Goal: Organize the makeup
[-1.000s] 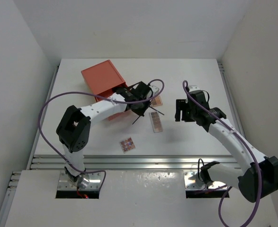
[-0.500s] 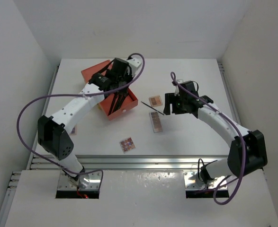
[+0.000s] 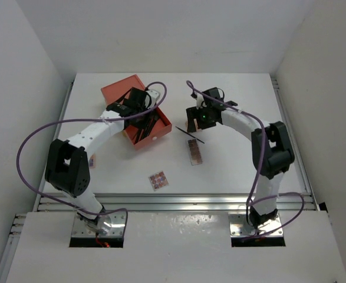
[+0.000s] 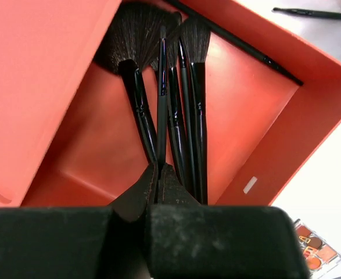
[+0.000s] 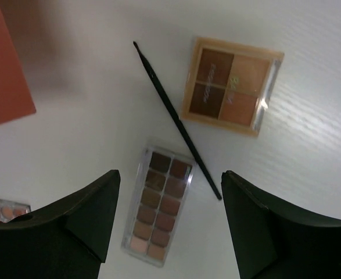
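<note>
Stowing thin brush (image 4: 161,99) in orange drawer (image 4: 246,104), left gripper (image 4: 158,185) clamped on it; next, lowering splayed right gripper (image 5: 170,200) squarely onto loose black stick (image 5: 176,119).

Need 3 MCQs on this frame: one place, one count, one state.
1. Where is the brush bunch?
A. on the table
B. in the orange box
C. on a palette

2. How many pans does the square palette have?
A. two
B. four
C. twelve

3. What state is the right pincer in?
A. open
B. shut on a pencil
C. shut on a palette

Key:
1 B: the bristles lie against the box floor.
2 B: there are two rows of two.
3 A: its fingers are wide apart and grip nothing.
</note>
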### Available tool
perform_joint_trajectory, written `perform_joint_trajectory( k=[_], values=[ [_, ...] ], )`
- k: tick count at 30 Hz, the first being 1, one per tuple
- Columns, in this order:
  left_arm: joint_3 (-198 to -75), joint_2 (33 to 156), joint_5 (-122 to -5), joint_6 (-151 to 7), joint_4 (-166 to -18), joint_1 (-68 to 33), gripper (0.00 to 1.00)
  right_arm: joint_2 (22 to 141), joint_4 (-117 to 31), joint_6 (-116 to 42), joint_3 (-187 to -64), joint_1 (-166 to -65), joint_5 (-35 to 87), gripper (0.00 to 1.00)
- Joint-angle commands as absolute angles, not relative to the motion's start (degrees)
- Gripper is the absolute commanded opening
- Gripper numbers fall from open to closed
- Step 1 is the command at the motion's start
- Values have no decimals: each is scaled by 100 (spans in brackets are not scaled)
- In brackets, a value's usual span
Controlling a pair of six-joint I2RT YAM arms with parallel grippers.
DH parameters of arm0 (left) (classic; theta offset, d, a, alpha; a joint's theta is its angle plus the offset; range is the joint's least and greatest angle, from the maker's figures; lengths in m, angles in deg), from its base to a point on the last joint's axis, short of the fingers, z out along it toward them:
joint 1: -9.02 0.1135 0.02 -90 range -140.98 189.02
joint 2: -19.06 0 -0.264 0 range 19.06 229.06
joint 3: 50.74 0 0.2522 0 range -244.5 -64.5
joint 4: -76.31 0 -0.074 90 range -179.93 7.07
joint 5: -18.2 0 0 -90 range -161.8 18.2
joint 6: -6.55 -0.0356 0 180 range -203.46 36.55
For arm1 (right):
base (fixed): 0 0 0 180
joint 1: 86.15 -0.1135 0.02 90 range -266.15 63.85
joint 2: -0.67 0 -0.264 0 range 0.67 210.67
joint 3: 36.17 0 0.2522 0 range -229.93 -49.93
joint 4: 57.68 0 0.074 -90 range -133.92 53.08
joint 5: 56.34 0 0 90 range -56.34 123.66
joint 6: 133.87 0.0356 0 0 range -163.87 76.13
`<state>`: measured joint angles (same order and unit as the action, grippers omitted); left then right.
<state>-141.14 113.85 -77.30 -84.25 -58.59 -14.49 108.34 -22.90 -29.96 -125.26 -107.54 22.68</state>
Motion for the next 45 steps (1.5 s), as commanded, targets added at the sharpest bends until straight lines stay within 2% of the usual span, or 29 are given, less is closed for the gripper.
perform_joint_trajectory(
  k=[1,11,20,21,22,25,28,35,45],
  values=[
    [-14106,11302,-7646,-8398,-6250,-1401,0,11401,-1993,-3586,-13281,-10839,2101,71],
    [-13658,11364,-7532,-8293,-6356,-1348,0,12028,-1588,-3736,-13633,-10953,2566,59],
    [-13595,11372,-7541,-8293,-6356,-1348,0,12327,-1588,-3552,-13677,-11085,3076,56],
    [-13674,11442,-7541,-8293,-6304,-1348,3,12388,-1606,-3534,-13703,-11102,3129,56],
    [-13736,11443,-7541,-8241,-6303,-1348,14,12415,-1580,-3499,-13729,-11120,3234,56],
    [-13999,11556,-7541,-8240,-6171,-1348,35,12573,-1571,-3525,-13853,-11173,3462,55],
    [-14219,11557,-7541,-8240,-6066,-1348,45,12696,-1571,-3569,-14002,-11226,3612,54],
    [-14352,11557,-7541,-8240,-6013,-1348,46,12776,-1421,-3438,-14345,-11226,3410,51],
    [-14352,11504,-7479,-8187,-6013,-1295,46,12090,-1395,-3639,-12922,-11524,3366,54]
  ],
)
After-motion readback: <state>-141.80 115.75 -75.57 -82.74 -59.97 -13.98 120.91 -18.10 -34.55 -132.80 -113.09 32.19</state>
